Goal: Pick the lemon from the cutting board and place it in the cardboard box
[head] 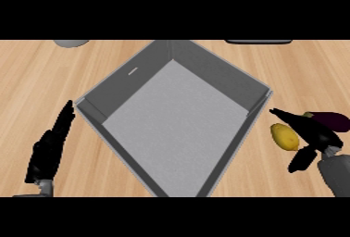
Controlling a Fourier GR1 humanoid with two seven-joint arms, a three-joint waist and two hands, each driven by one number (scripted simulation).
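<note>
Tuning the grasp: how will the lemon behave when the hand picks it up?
The lemon looks oval and smooth, so it may roll or slip sideways. It seems small beside the right hand, so probably light and unlikely to deform.

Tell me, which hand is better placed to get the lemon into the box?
The right hand: the lemon lies between its fingers and thumb, beside the box. The left hand rests on the other side of the box.
</note>
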